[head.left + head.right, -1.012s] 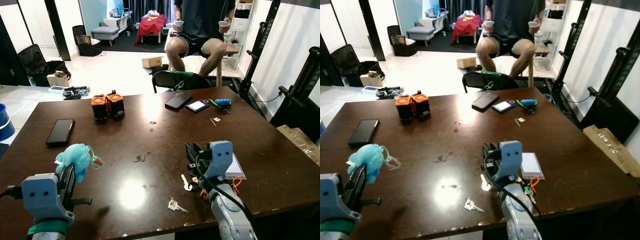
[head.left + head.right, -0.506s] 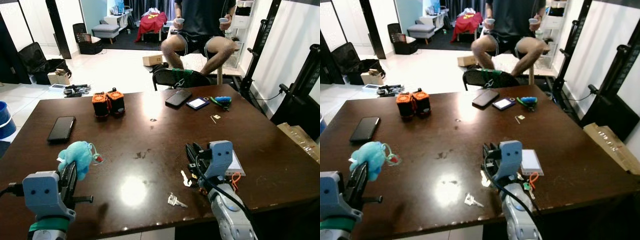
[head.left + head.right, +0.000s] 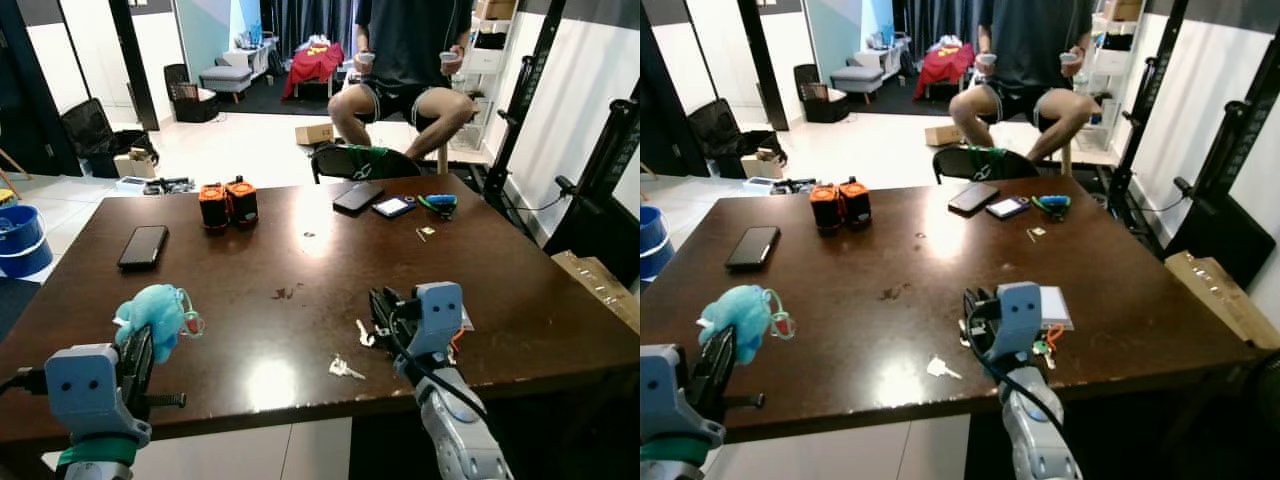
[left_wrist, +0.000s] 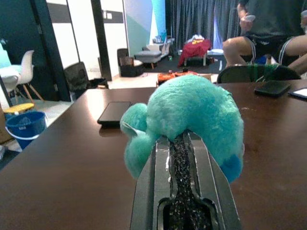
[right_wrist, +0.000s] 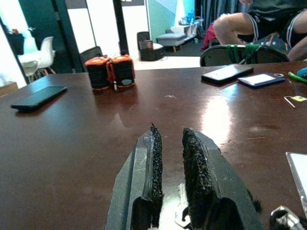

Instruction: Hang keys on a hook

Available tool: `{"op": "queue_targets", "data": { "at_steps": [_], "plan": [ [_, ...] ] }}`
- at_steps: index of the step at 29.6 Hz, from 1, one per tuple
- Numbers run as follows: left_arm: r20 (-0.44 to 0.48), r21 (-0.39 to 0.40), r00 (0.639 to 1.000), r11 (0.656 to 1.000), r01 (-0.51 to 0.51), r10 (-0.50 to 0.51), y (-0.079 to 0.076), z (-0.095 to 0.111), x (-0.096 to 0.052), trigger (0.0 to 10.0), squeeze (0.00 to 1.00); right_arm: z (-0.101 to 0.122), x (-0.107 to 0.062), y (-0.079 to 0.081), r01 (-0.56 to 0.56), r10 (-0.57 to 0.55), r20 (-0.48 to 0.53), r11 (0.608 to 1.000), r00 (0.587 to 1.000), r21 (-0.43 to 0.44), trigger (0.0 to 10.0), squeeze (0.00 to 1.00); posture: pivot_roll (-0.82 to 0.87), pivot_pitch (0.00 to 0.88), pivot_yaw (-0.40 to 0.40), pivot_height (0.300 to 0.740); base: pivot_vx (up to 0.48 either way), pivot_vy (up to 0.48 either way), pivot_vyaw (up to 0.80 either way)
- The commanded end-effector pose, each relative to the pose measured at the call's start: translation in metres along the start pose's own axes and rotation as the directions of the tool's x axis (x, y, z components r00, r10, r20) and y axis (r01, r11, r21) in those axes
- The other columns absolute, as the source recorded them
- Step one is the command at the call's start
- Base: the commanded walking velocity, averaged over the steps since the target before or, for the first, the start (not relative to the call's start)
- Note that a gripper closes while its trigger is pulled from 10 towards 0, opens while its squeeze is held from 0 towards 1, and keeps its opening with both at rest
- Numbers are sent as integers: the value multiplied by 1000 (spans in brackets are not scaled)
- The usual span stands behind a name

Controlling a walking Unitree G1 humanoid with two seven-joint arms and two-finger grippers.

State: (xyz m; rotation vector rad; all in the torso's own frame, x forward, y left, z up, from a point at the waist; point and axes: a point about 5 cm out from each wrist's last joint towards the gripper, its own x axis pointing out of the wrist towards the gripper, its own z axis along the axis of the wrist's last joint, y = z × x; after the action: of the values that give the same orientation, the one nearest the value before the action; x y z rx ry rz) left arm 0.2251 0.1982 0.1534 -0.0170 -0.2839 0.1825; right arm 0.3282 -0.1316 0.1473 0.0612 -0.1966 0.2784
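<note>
Turquoise plush keychain sat clamped in my left gripper; right gripper, jaws narrowly parted, moved along as I backed away from the table.

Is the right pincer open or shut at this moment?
Open, only slightly. In the right wrist view the two fingers stand apart with a narrow gap, nothing between them. The right pincer hangs low over the table.
</note>
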Motion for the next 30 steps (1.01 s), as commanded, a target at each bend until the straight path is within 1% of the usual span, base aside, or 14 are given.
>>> {"op": "queue_targets", "data": {
  "at_steps": [1, 12, 20, 28, 29, 30],
  "plan": [
    [-13, -2, 1000, 1000, -13, 13, 3, -1, -3, 10000, 0, -2, 1, 4, -19, 19, -9, 1000, 1000, 8, 10000, 0, -127, 0, 71, 740, -255, 0, 0],
    [-12, -4, 1000, 1000, -2, 2, 1, -1, -1, 10000, 0, -2, 3, 4, -18, 18, -7, 1000, 1000, 8, 10000, 0, -125, 0, 78, 740, -248, 0, 0],
    [-13, -1, 1000, 1000, 2, -2, 3, -1, 1, 10000, 0, -3, 2, 7, -15, 15, -3, 1000, 1000, 13, 10000, 0, -131, 0, 90, 740, 0, 0, 0],
    [4, -14, 1000, 1000, -2, 2, 4, 1, -1, 10000, 0, -5, 1, 3, 7, -7, -14, 1000, 1000, 12, 10000, 0, -131, 0, 88, 740, 0, 0, 0],
    [4, -16, 1000, 1000, -4, 4, 4, 1, -1, 10000, 0, -5, 2, 4, 1, -1, -18, 1000, 1000, 3, 10000, 0, -131, 0, 88, 740, 0, 0, 0],
    [4, -16, 1000, 1000, -5, 5, 4, 1, -2, 10000, 0, -4, 3, 5, -9, 9, -16, 1000, 1000, -26, 10000, 0, -131, 0, 88, 740, 0, 0, 0]
  ]
}}
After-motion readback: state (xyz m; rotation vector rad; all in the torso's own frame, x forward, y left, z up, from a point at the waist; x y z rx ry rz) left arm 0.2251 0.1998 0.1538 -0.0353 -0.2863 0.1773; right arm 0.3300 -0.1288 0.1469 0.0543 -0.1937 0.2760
